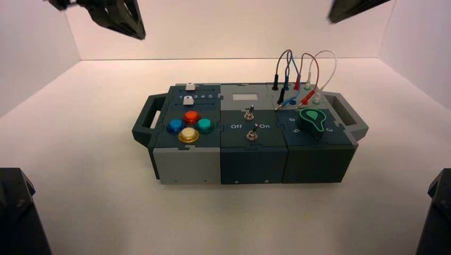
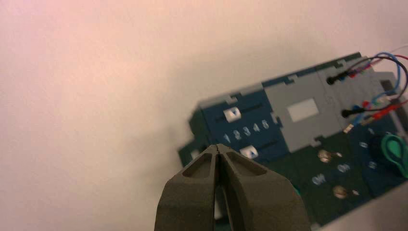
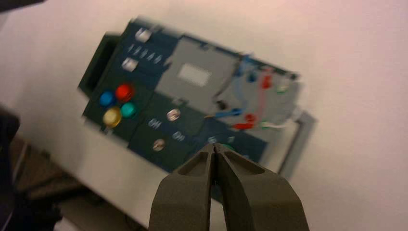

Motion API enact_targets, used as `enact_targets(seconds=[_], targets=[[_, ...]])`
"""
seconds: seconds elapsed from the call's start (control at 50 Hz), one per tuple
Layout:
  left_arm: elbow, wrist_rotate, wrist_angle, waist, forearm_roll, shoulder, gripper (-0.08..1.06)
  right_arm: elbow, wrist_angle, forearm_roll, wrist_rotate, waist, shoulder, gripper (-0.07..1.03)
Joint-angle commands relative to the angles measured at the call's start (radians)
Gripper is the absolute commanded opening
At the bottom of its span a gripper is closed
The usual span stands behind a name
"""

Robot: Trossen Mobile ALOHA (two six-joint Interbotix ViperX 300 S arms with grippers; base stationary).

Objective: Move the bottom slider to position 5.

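My left gripper (image 2: 217,147) hangs raised at the left, tips pressed together, well apart from the bottom slider (image 2: 249,152), which sits short of position 5 (image 2: 265,124); my right gripper (image 3: 214,146), also closed, hovers at the right.

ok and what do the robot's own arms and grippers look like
Both arms are black where the high view shows them, with dark round bolt heads on the lower parts. The left gripper and right gripper look alike: dark grey, broad, smooth fingers that taper to narrow tips, with flat, angled faces. No markings can be made out on them.
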Motion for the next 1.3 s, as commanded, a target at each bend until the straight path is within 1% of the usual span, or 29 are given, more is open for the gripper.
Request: enact_targets(seconds=[0.02,0.1,0.16,0.24,0.34,0.36,0.38,0.42,0.44,0.46,0.5,0.52,0.54,0.58,0.6,0.66,0.7,0.72,0.78,0.8,0.82,0.86,0.88,0.9,0.96,1.14,1.24,1.28,1.3], targets=[[-0.026,-0.012,0.009,-0.002,-0.04,0.023,-0.03,-0.04,-0.003,0.005,-0.003,0.054,0.043,-0.03],[-0.025,-0.02,0.018,-0.002,-0.061,0.041,-0.03,-0.043,-0.003,0.005,-0.003,0.078,0.069,-0.03],[-0.025,-0.018,0.025,-0.002,-0.069,0.051,-0.03,-0.044,-0.003,0.005,-0.002,0.089,0.08,-0.03],[-0.026,-0.02,0.032,-0.003,-0.075,0.072,-0.03,-0.049,-0.003,0.005,0.0,0.097,0.098,-0.03],[-0.028,-0.02,0.037,-0.005,-0.075,0.107,-0.03,-0.052,-0.003,0.003,0.0,0.097,0.112,-0.03],[-0.029,-0.021,0.037,-0.003,-0.075,0.126,-0.03,-0.052,-0.003,-0.002,0.006,0.097,0.127,-0.02],[-0.029,-0.021,0.037,-0.003,-0.075,0.126,-0.03,-0.052,-0.003,-0.002,0.006,0.097,0.127,-0.02],[-0.038,-0.026,0.038,-0.011,-0.075,0.164,-0.03,-0.051,-0.005,-0.008,0.025,0.095,0.143,-0.02],[-0.041,-0.034,0.038,-0.015,-0.074,0.184,-0.03,-0.048,-0.008,-0.014,0.037,0.097,0.149,-0.02],[-0.046,-0.052,0.041,-0.021,-0.067,0.209,-0.03,-0.044,-0.012,-0.017,0.052,0.097,0.153,-0.02],[-0.057,-0.08,0.048,-0.023,-0.055,0.236,-0.03,-0.044,-0.02,-0.025,0.067,0.097,0.16,-0.02],[-0.058,-0.086,0.049,-0.023,-0.052,0.242,-0.03,-0.046,-0.02,-0.026,0.069,0.097,0.16,-0.02],[-0.064,-0.104,0.052,-0.026,-0.04,0.258,-0.03,-0.046,-0.026,-0.026,0.074,0.097,0.164,-0.02],[-0.075,-0.123,0.057,-0.029,-0.028,0.273,-0.03,-0.048,-0.029,-0.026,0.077,0.095,0.164,-0.02],[-0.081,-0.14,0.06,-0.034,-0.014,0.287,-0.03,-0.046,-0.031,-0.026,0.078,0.097,0.166,-0.02],[-0.095,-0.176,0.061,-0.051,0.015,0.313,-0.03,-0.043,-0.031,-0.026,0.083,0.097,0.169,-0.02],[-0.11,-0.207,0.061,-0.061,0.041,0.33,-0.03,-0.044,-0.032,-0.028,0.084,0.097,0.175,-0.02],[-0.112,-0.216,0.061,-0.064,0.048,0.334,-0.03,-0.044,-0.032,-0.028,0.084,0.097,0.176,-0.02],[-0.135,-0.265,0.071,-0.081,0.097,0.354,-0.03,-0.048,-0.032,-0.026,0.086,0.097,0.19,-0.02],[-0.14,-0.275,0.074,-0.083,0.106,0.357,-0.03,-0.048,-0.032,-0.026,0.086,0.097,0.193,-0.02],[-0.15,-0.291,0.078,-0.087,0.123,0.364,-0.03,-0.049,-0.034,-0.026,0.086,0.097,0.198,-0.02],[-0.161,-0.314,0.086,-0.094,0.143,0.371,-0.03,-0.051,-0.035,-0.026,0.086,0.097,0.204,-0.02],[-0.172,-0.333,0.095,-0.097,0.16,0.38,-0.03,-0.049,-0.04,-0.025,0.086,0.097,0.21,-0.02],[-0.178,-0.341,0.1,-0.101,0.167,0.383,-0.03,-0.049,-0.043,-0.026,0.084,0.097,0.212,-0.02],[-0.189,-0.351,0.104,-0.106,0.176,0.394,-0.03,-0.049,-0.048,-0.026,0.086,0.097,0.216,-0.02],[-0.21,-0.354,0.11,-0.109,0.172,0.405,-0.03,-0.052,-0.055,-0.018,0.086,0.097,0.229,-0.02],[-0.21,-0.353,0.11,-0.11,0.169,0.408,-0.03,-0.052,-0.06,-0.009,0.078,0.097,0.233,-0.02],[-0.212,-0.351,0.112,-0.112,0.169,0.411,-0.03,-0.052,-0.069,0.002,0.071,0.098,0.235,-0.02],[-0.212,-0.351,0.112,-0.114,0.167,0.413,-0.03,-0.052,-0.08,0.015,0.063,0.101,0.235,-0.02]])
